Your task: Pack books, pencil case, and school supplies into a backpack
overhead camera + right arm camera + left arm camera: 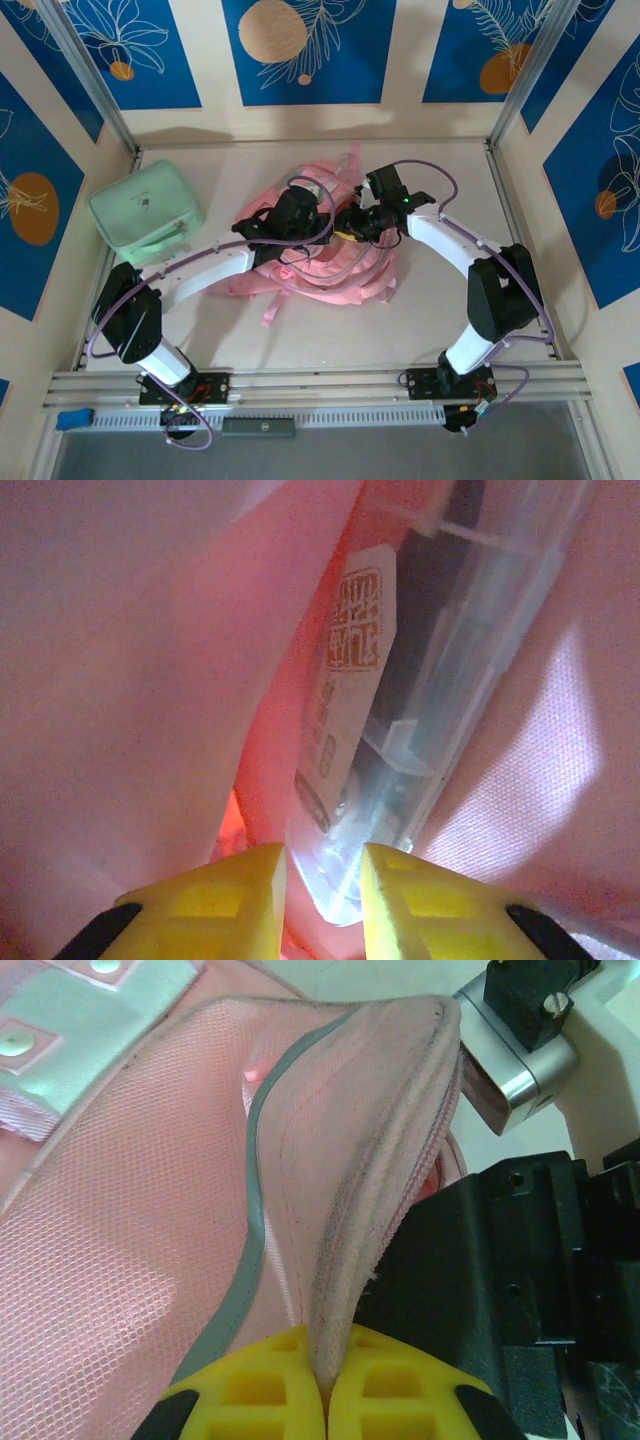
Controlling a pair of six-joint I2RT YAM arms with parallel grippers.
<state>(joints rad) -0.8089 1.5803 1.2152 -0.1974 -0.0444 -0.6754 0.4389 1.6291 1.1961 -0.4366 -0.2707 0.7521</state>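
Centre of the tabletop (330, 335), the large pink fabric backpack (335, 275) lies slumped. Left tool (322, 1350) is clamped on its padded pocket lip, holding the mouth up. Right tool (323, 865), down in the pink lining, has a clear flat plastic packet (400, 750) between parted fingers (240, 890). Gripped or loose, I cannot tell. Packet's long axis runs from those fingers toward upper right, deeper in.

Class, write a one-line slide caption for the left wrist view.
The left hand pinches a raised, grey-trimmed flap of the pink backpack.
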